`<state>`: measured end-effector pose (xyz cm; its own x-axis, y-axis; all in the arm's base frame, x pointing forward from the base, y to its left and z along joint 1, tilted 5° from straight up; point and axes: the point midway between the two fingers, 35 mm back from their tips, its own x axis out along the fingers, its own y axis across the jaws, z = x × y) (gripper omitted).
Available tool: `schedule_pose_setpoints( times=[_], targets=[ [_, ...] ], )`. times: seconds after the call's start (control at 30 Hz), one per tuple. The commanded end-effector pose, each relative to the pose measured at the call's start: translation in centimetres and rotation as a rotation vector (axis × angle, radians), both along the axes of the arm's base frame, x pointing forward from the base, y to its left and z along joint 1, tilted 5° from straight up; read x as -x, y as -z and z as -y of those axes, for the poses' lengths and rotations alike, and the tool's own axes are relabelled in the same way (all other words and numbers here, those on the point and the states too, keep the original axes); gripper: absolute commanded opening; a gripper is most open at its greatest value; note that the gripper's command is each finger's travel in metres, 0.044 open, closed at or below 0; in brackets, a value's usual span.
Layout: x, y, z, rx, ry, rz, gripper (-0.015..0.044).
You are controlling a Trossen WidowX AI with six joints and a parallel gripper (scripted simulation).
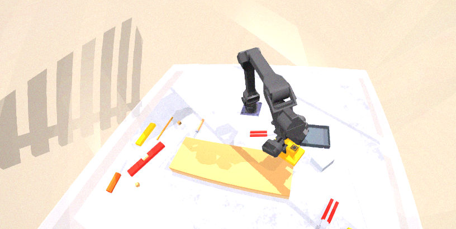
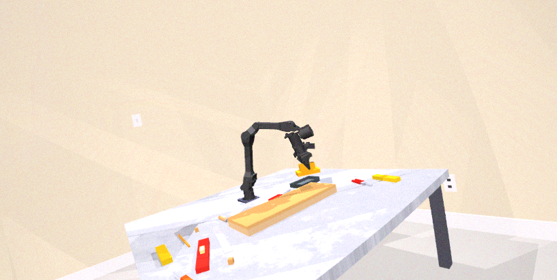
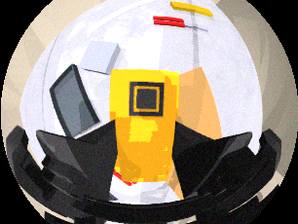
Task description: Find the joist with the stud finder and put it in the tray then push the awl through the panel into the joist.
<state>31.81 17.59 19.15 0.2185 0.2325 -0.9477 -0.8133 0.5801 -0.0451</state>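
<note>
My gripper point(image 1: 285, 147) point(image 2: 308, 166) point(image 3: 144, 121) is shut on the yellow stud finder point(image 1: 291, 158) point(image 2: 301, 171) point(image 3: 146, 157) and holds it in the air, near the panel's right end and the tray in the top view. Its top shows a dark square with an orange outline. The tan floor panel point(image 1: 213, 166) point(image 2: 280, 205) point(image 3: 199, 107) lies flat; no hole is visible on the part I see. The dark tray point(image 1: 319, 135) point(image 2: 304, 182) point(image 3: 75, 104) is empty where visible. The awl point(image 1: 200, 124) point(image 2: 222, 218), with a tan handle, lies beyond the panel's left end.
A grey block point(image 1: 322, 162) point(image 3: 98, 56) sits beside the tray. Red-handled pliers point(image 1: 258, 132) lie behind the panel, another red-handled tool point(image 1: 328, 209) point(image 3: 168, 21) at front right. A red level point(image 1: 155, 149), yellow block point(image 1: 145, 134), pencil point(image 1: 164, 128) and orange-handled tool point(image 1: 113, 182) lie left.
</note>
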Motion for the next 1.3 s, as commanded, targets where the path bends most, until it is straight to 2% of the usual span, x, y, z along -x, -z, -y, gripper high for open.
schedule_pose_setpoints(
  times=[0.0,0.5,0.97,1.27],
  targets=[
    [1.3,-0.4,-1.9,-0.005,-0.054,0.021,0.0000],
    [7.6,0.2,-8.3,0.004,-0.280,0.031,0.0000],
    [14.5,0.8,-12.5,0.009,-0.487,0.043,0.0000],
    [14.8,1.4,-12.7,0.010,-0.497,0.044,0.0000]
  ],
)
